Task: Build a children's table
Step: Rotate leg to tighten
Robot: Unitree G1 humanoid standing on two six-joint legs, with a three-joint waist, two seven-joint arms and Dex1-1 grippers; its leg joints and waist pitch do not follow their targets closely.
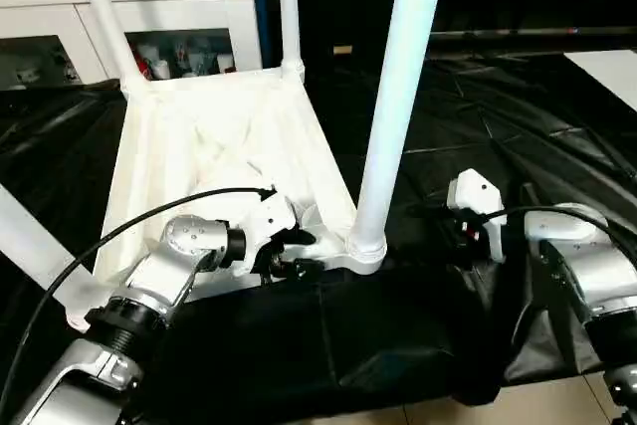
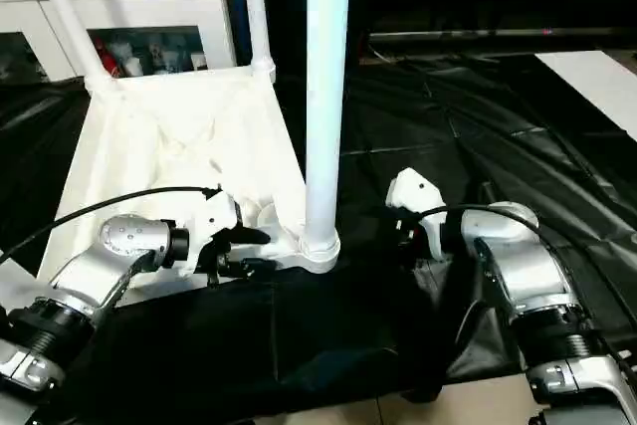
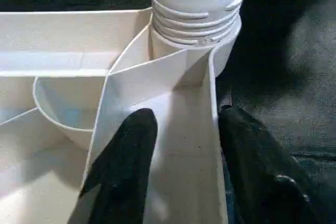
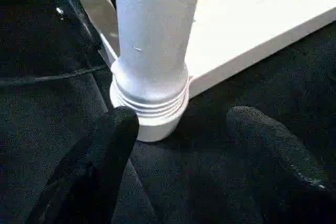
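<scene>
Risk noted first: left end effector (image 1: 302, 254) seen half-closed astride near rim wall (image 3: 214, 129) of upturned white plastic rectangular tabletop (image 1: 229, 136). One black finger (image 3: 126, 150) sat inside the ribbed channel, the other (image 3: 252, 156) outside over crumpled black cloth (image 1: 498, 116). Not clamped; a gap showed on the inner side. Judged that the thin wall could flex or slip out under a skewed pinch. Judged also that the outer finger could snag the cloth and drag it along.

Right end effector (image 4: 184, 116) found released, fingers spread, nothing between them. Aimed at the base of the near long white tapered tube leg (image 1: 398, 97). Judged that a sideways knock there could lever the tall leg in its rounded corner socket (image 1: 363, 254) and tip or slide the whole piece on the slack cloth. Seating depth could not be told; ridged rings stood exposed above the socket.

Location: tabletop lay underside up on the cloth in front of the robot. Two further white tube legs (image 1: 289, 7) (image 1: 100, 7) stood in the far corners, before a white cabinet with glass doors (image 1: 60, 27).

Materials: smooth, slightly glossy moulded plastic with thin upright ribs meeting at angles and a curved cup-shaped wall beside the socket. Cloth matt, creased and loose.
</scene>
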